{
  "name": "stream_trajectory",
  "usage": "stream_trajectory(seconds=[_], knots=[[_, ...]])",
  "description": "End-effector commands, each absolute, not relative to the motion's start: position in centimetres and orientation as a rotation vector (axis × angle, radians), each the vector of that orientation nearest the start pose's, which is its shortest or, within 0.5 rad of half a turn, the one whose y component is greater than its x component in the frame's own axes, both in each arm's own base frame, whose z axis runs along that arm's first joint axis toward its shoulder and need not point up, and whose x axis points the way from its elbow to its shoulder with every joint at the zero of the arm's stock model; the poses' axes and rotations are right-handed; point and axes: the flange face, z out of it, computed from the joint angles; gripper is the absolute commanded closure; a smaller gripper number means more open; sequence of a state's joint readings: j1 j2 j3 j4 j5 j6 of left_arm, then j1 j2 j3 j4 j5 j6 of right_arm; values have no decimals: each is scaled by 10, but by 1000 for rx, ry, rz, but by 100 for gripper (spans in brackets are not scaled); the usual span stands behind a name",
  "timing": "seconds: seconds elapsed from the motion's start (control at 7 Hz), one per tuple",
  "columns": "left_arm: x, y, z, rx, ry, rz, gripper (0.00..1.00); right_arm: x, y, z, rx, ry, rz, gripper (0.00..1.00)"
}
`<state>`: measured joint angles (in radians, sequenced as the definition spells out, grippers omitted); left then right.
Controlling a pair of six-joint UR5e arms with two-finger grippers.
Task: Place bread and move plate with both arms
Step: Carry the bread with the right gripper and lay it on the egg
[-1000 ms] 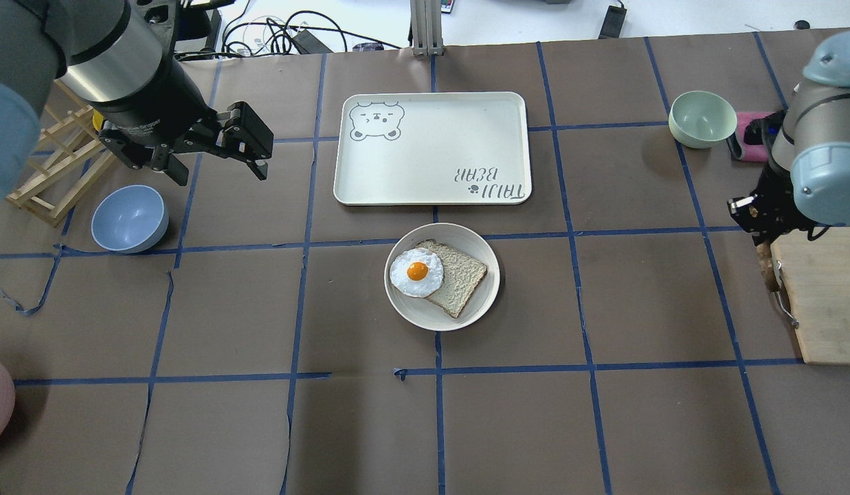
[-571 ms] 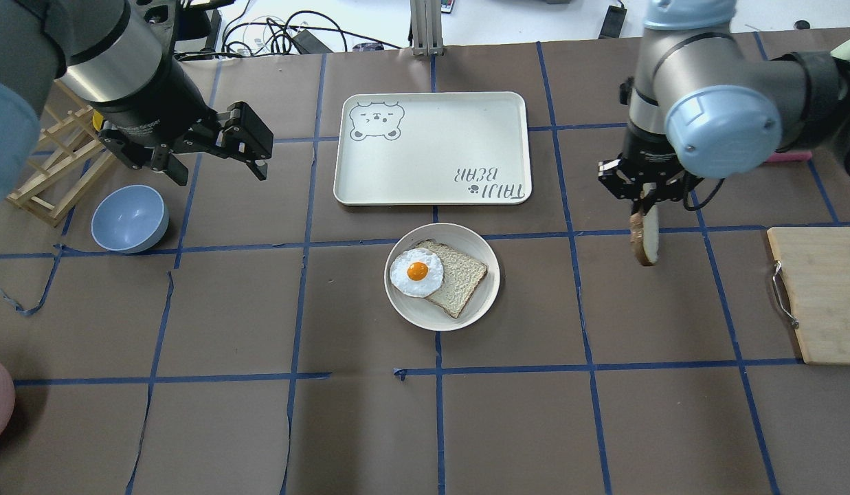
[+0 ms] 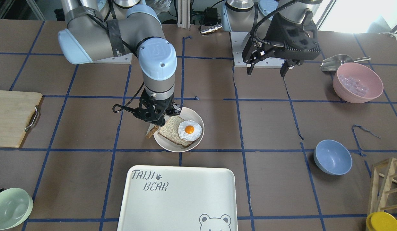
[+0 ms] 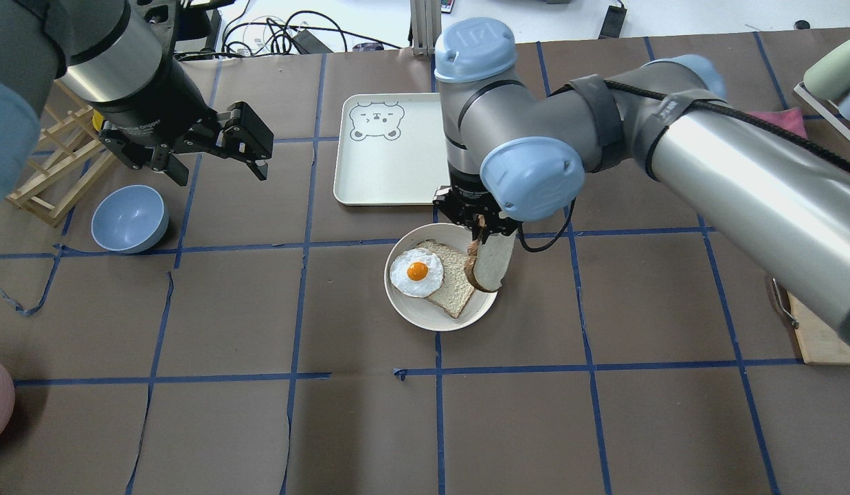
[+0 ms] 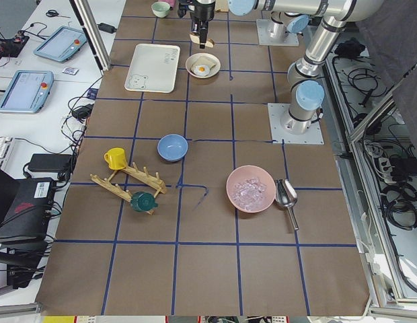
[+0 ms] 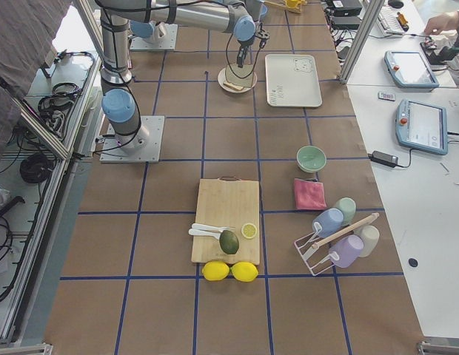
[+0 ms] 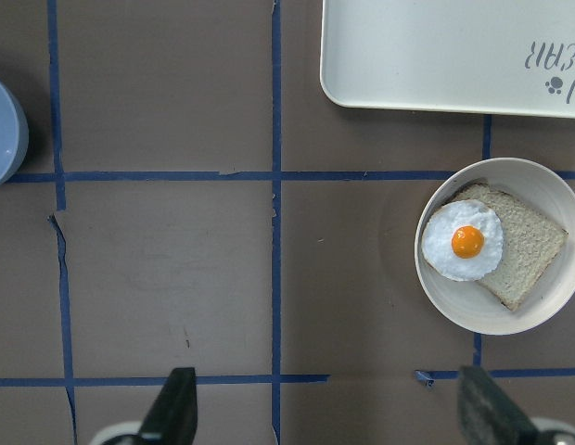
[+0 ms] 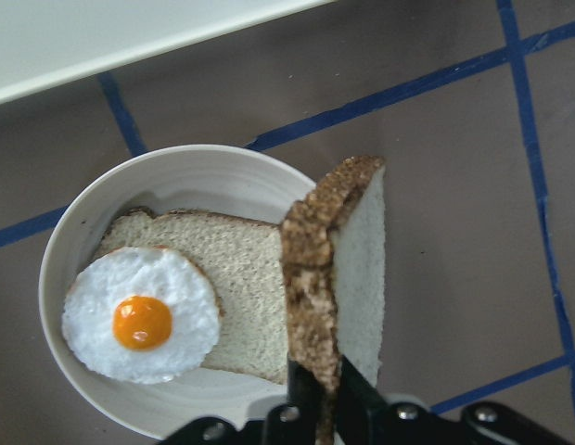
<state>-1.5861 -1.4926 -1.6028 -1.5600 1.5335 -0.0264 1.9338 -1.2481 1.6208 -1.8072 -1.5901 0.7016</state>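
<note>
Right pincer (image 4: 479,232) clamped on upright bread (image 4: 492,265) over plate (image 4: 409,308) rim, left pincer (image 4: 219,173) wide open, empty

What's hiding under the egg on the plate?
A flat slice of bread lies under the fried egg, on the plate. The egg covers one end of the slice, so that part cannot be seen.

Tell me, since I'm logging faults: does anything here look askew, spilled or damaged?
Nothing is spilled. The fried egg sits off-centre, overhanging the lower slice at its edge on the plate. The blue tape is frayed in places, and curls loose near the blue bowl.
</note>
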Motion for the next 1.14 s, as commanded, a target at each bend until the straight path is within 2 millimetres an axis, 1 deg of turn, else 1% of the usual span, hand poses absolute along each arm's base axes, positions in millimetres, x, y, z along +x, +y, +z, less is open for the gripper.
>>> stream_trajectory(seconds=[0.0,0.14,0.29,0.57,0.71,0.86,1.0], knots=[[-143,-461,512,-18,3178,-94,0,359,-499,292,567,3156,149,100],[-143,-461,512,-18,3177,-94,0,362,-497,283,559,3165,172,100],[-143,-462,512,-18,3177,-96,0,364,-496,277,552,3172,184,100],[-143,-461,512,-18,3177,-94,0,364,-495,273,550,3175,198,100],[-143,-461,512,-18,3177,-94,0,365,-495,267,546,3174,214,100],[-143,-462,511,-15,3177,-94,0,365,-495,267,546,3173,215,98],[-143,-462,512,-13,3176,-96,0,367,-495,268,540,3169,200,64]])
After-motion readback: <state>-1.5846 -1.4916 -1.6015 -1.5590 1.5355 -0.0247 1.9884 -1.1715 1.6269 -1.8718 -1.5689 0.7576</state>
